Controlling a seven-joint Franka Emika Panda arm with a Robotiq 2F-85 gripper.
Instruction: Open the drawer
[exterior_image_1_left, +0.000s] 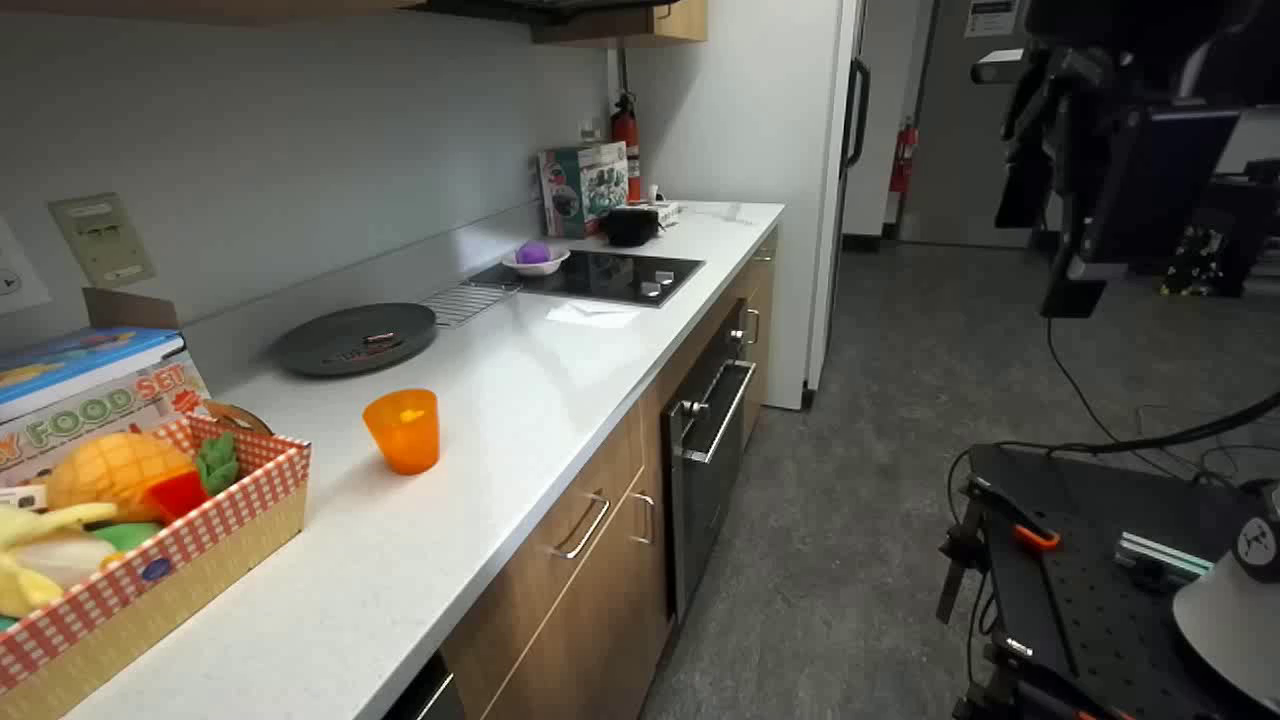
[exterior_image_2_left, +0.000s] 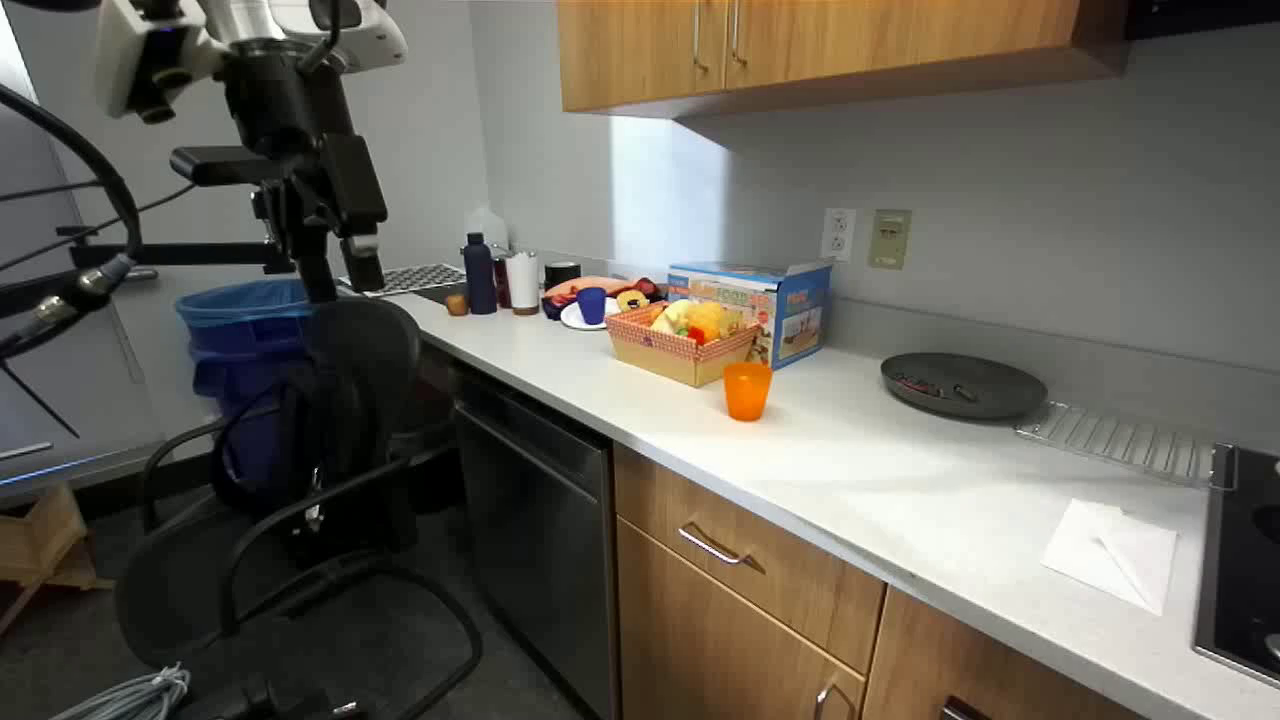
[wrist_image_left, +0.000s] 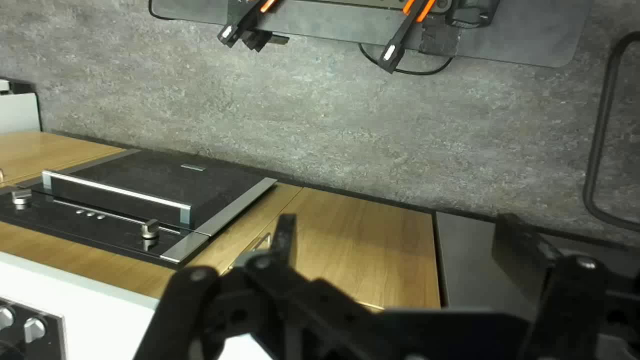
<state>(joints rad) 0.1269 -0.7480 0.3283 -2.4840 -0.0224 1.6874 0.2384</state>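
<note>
The drawer (exterior_image_1_left: 507, 608) has a wide brown wood-grain front under the white counter and also shows in an exterior view (exterior_image_2_left: 800, 590). It is shut, its front flush with the cabinet. Its slim silver bar handle (exterior_image_1_left: 582, 527) is free, and the handle (exterior_image_2_left: 712, 545) shows in both exterior views. My gripper (exterior_image_1_left: 1045, 250) hangs fingers-down in the air, well out from the counter front and apart from the drawer. It also shows in an exterior view (exterior_image_2_left: 342, 272). In the wrist view my gripper (wrist_image_left: 397, 225) is open and empty, its fingers wide apart; its body hides most or all of the drawer there.
Below the drawer is a taller cabinet door (exterior_image_2_left: 720, 630). A black dishwasher (exterior_image_2_left: 540, 540) and an oven (exterior_image_1_left: 705, 450) flank these fronts. On the counter stand an orange cup (exterior_image_1_left: 405, 430), a food basket (exterior_image_1_left: 200, 540) and a dark pan (exterior_image_1_left: 355, 340). A chair (exterior_image_2_left: 360, 380) stands nearby.
</note>
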